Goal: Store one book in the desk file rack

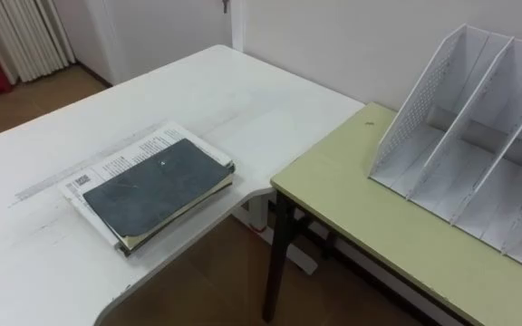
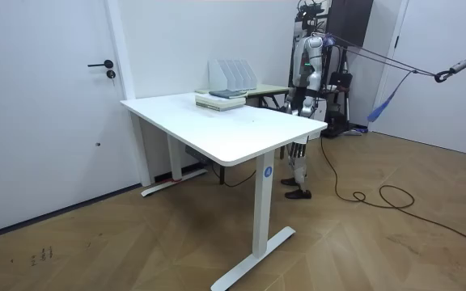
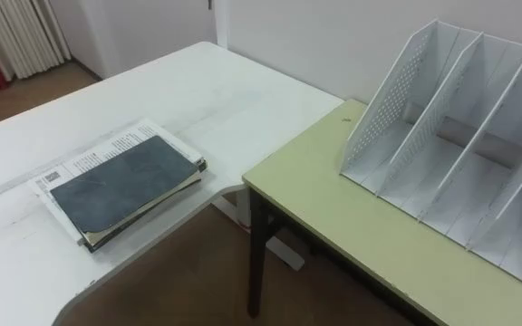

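Note:
A small stack of books lies on the white desk (image 1: 198,91) near its curved front edge. The top book (image 1: 157,190) has a dark grey-blue cover, and under it a white printed book (image 1: 116,161) sticks out. The white file rack (image 1: 478,154) with several slanted empty slots stands on the yellow-green desk (image 1: 361,204) to the right. In the room view I stand behind the white desk beside the small desk, facing the rack (image 2: 233,75). My left hand (image 2: 291,106) and right hand (image 2: 320,107) hang low at my sides, too small to read.
A gap of brown floor (image 1: 234,272) lies between the two desks, with the green desk's dark leg (image 1: 279,263) in it. A wall runs behind the rack. Curtains (image 1: 25,36) hang at the far left. A closed door (image 2: 47,97) stands at the room view's left.

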You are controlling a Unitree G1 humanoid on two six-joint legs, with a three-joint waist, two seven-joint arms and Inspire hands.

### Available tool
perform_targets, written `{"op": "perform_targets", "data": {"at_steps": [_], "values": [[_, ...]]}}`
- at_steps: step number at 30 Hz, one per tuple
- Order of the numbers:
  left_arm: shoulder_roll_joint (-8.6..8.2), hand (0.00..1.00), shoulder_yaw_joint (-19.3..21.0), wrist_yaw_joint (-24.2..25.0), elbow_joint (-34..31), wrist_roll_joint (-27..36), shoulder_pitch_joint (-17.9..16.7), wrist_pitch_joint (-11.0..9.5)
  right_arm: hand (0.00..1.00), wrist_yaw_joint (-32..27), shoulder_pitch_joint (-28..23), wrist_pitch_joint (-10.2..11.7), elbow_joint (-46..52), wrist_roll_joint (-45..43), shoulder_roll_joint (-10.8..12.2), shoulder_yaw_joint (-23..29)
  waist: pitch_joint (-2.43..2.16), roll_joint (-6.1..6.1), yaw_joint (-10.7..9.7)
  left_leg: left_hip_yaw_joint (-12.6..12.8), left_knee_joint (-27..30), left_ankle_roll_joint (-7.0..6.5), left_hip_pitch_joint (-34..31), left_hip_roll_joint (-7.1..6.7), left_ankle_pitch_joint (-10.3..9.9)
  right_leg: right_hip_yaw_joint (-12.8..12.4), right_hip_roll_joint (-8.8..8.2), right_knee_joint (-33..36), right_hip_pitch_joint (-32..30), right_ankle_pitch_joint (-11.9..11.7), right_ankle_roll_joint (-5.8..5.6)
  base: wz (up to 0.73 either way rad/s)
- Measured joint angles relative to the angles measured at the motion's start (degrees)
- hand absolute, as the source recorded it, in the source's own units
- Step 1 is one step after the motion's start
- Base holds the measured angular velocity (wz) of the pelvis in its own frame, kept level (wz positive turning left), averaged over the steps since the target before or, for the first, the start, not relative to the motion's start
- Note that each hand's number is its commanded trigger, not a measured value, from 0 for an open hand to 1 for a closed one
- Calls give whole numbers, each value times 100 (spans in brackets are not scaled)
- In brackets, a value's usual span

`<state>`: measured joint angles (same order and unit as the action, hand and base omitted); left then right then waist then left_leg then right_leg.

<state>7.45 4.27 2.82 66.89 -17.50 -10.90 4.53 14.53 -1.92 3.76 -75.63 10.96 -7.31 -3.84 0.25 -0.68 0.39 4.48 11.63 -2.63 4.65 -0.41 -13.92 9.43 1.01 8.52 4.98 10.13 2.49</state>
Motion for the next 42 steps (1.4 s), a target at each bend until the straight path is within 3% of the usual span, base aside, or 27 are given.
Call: {"op": "perform_targets", "data": {"at_steps": [11,17,26,32,42], "values": [[-7,0,0,-86,-2,-1,-28,-12,0,-74,-37,1,-1,-1,8,63,3,-20,-15,-31,2,0,68,-8,0,-2,4,-76,98,-1,-3,1],[-21,0,16,-532,-84,1,-44,-152,0,-181,-69,51,3,5,8,73,-5,-12,-15,-58,2,0,104,-16,0,-2,3,-71,113,4,-6,2],[-44,0,314,-1409,-1071,-264,-83,-539,0,-373,-156,87,37,16,1,154,-24,4,-29,-52,-93,-3,217,-29,1,-98,15,-76,219,6,-10,-2],[-25,0,-52,-1827,-1559,-1160,50,-798,0,-393,-150,203,35,37,-19,57,-38,47,-36,-49,-94,-4,203,-31,2,-130,19,-71,216,3,-11,-1],[34,0,-1150,-2051,-2684,-2364,115,-1039,0,-387,-101,340,36,13,-28,59,-15,62,-338,-39,-106,-5,243,-31,4,-155,19,-65,258,2,-13,0]]}}
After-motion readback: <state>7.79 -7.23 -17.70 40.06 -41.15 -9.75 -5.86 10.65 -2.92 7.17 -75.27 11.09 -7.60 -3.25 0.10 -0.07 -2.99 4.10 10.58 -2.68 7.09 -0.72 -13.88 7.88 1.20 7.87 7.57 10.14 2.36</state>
